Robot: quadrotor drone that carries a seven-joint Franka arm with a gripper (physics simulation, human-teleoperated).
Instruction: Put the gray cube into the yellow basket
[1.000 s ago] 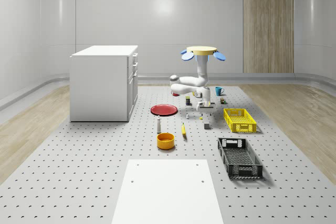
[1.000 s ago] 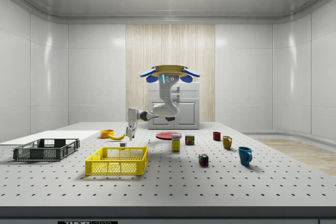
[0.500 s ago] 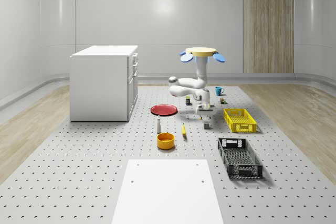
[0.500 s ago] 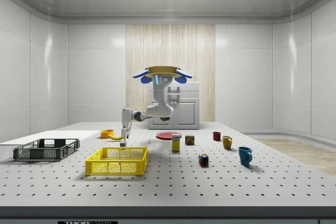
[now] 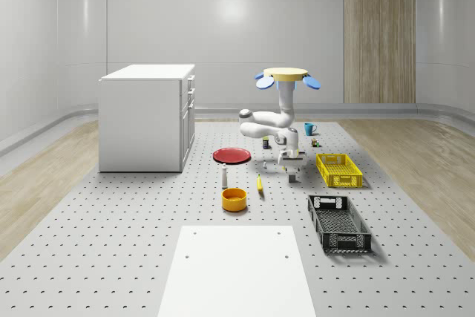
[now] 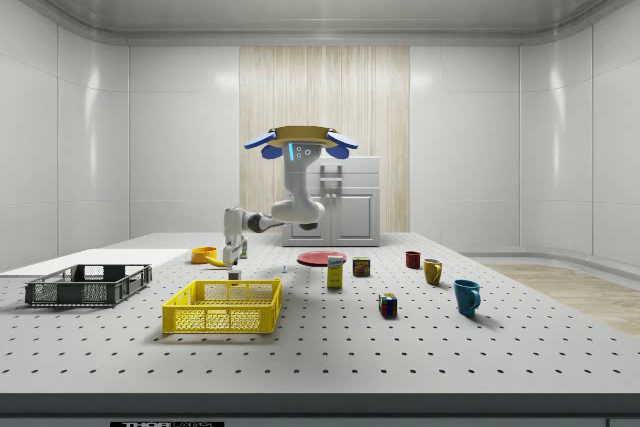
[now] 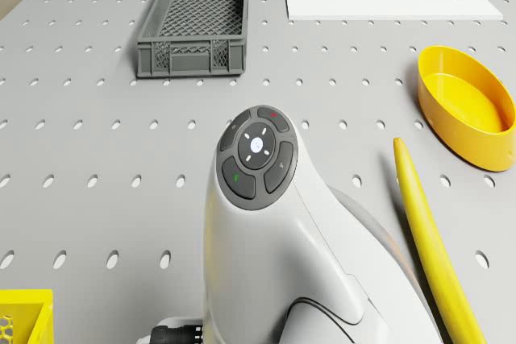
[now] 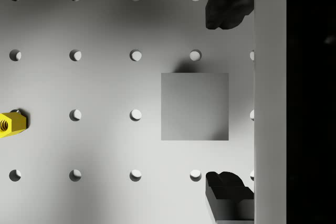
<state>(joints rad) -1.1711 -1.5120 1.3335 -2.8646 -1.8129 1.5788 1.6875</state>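
The claw (image 8: 229, 98) is hanging spread over the gray cube (image 8: 195, 106), drone (image 5: 288, 75) hovering above; sitting off-center, one finger (image 8: 229, 6) risks nudging it sideways.

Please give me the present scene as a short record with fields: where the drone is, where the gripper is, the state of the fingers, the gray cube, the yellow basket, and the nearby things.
drone: airborne above the perforated table, beside the yellow basket
gripper: lowered just above the gray cube
fingers: open, one on each side of the cube, not touching it
gray cube: resting on the table, not lifted
yellow basket: beside the cube, on the whole-scene view's right
nearby: banana, yellow bowl, dark gray basket
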